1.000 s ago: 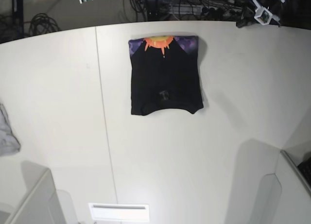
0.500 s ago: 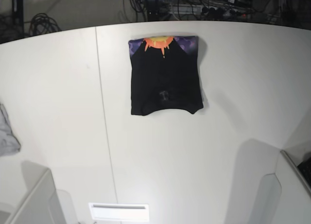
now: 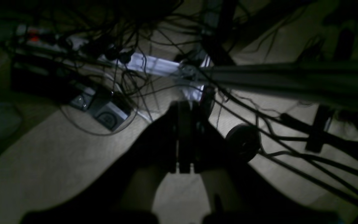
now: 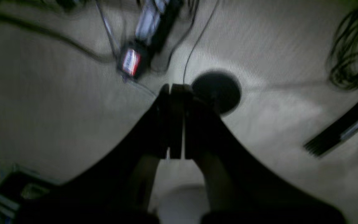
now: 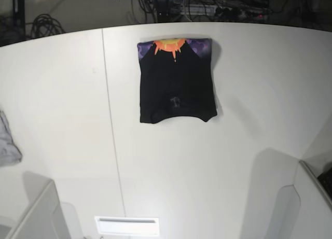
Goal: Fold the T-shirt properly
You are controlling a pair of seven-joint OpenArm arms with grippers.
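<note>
T-shirt: the black T-shirt point(image 5: 176, 83) lies folded into a compact, roughly rectangular bundle on the far middle of the table point(image 5: 233, 161), flat, with nothing touching it
Print: a strip of the purple and orange sun print point(image 5: 170, 44) shows along the bundle's far edge; the rest of the visible face is black with a small faint grey mark near the near edge
Near edge: the bundle's near edge curves slightly, its two corners reaching a little further forward than its middle
Grey cloth: a small grey cloth point(image 5: 7, 143) sits at the table's left edge, well apart from the T-shirt
Left gripper point(image 3: 184, 107): its fingers are pressed together with nothing between them, over a floor strewn with cables point(image 3: 278, 124) and a power strip point(image 3: 154, 63)
Right gripper point(image 4: 176, 90): its fingers are likewise closed together and empty, over bare floor beside a dark round disc point(image 4: 218, 90); this view is blurred
Base view: neither arm shows over the table
</note>
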